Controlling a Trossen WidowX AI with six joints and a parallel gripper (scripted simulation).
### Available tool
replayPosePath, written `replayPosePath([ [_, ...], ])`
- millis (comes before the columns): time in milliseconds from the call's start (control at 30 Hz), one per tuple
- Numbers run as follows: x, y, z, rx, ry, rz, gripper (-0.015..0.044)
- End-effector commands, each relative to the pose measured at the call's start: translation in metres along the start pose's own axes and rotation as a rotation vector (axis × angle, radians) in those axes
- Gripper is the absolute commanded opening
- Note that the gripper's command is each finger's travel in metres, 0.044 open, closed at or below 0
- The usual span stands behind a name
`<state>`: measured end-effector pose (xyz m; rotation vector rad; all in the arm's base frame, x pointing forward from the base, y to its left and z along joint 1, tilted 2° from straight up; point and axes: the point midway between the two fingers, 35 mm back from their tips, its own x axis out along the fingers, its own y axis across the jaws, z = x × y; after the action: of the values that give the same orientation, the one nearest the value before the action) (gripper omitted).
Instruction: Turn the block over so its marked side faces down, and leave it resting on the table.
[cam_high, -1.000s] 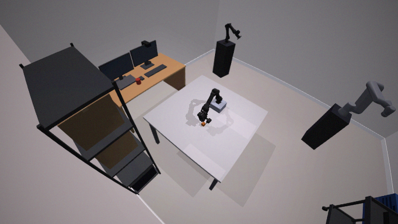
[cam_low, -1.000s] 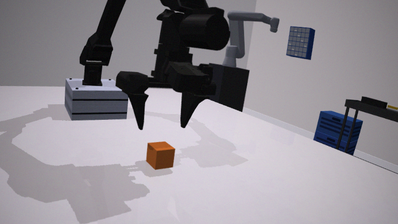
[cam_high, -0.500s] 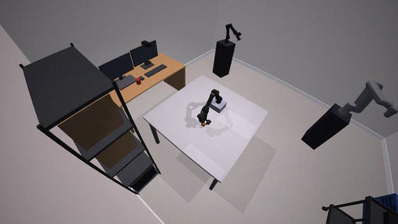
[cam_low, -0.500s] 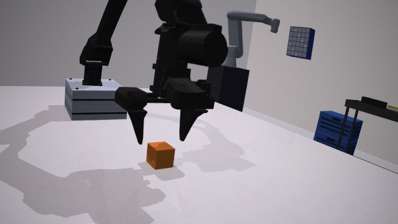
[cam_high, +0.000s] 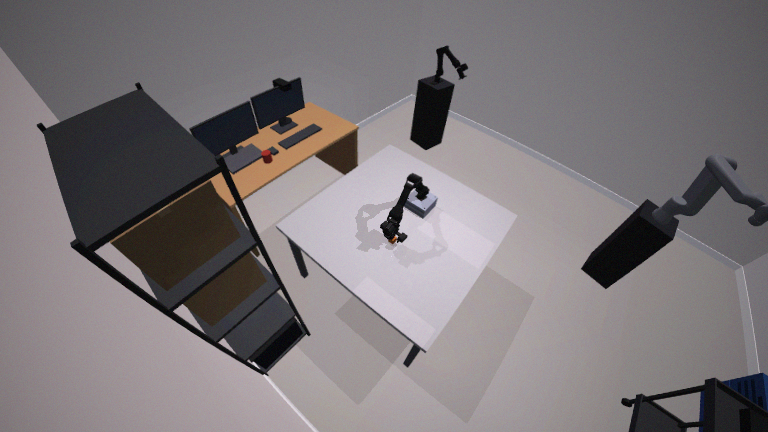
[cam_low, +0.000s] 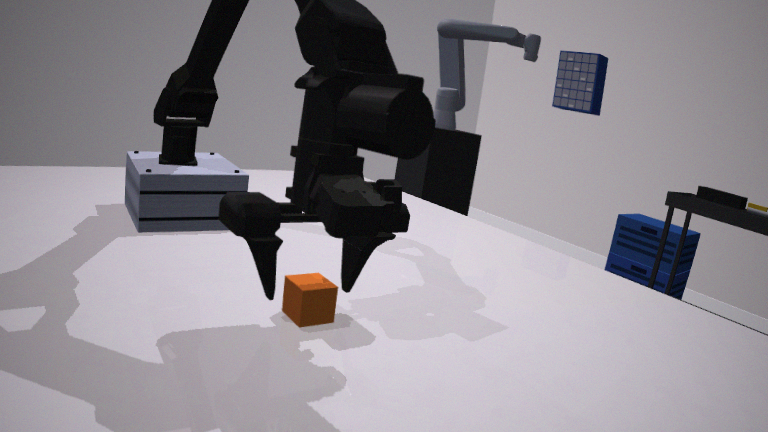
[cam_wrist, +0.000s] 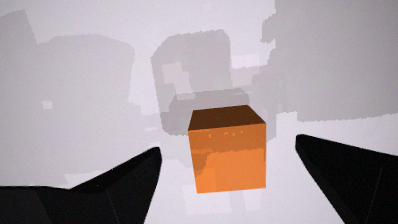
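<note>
A small orange block (cam_low: 309, 299) (cam_wrist: 227, 150) (cam_high: 394, 239) rests on the white table (cam_low: 537, 349) (cam_high: 461, 252). No mark shows on its visible faces. My gripper (cam_low: 306, 292) (cam_wrist: 227, 148) (cam_high: 393, 236) is open, pointing down, with one black finger on each side of the block. The fingertips hang at about the level of the block's top, apart from it. In the wrist view the block sits between the two fingers, with a gap on both sides.
The arm's grey base box (cam_low: 182, 190) (cam_high: 422, 203) stands on the table behind the block. Around the table are a desk with monitors (cam_high: 279, 139), a dark shelf rack (cam_high: 161, 225) and two other arms on black pedestals (cam_high: 431, 110) (cam_high: 628, 244).
</note>
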<state>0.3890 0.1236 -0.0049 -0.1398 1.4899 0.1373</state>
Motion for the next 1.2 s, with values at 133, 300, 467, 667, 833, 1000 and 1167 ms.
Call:
replayPosePath([
  [133, 0.002, 0.001, -0.001, -0.005, 0.003, 0.005, 0.0256],
  [300, 0.002, 0.001, -0.001, -0.005, 0.003, 0.005, 0.0164],
  [467, 0.002, 0.001, -0.001, -0.005, 0.003, 0.005, 0.0131],
  [667, 0.002, 0.001, -0.001, -0.005, 0.003, 0.005, 0.0091],
  [833, 0.001, 0.001, -0.001, -0.005, 0.003, 0.005, 0.0038],
  [1000, -0.027, 0.0, -0.001, -0.005, 0.003, 0.005, 0.0],
  [1167, -0.028, 0.0, -0.001, -0.005, 0.001, 0.005, 0.0],
])
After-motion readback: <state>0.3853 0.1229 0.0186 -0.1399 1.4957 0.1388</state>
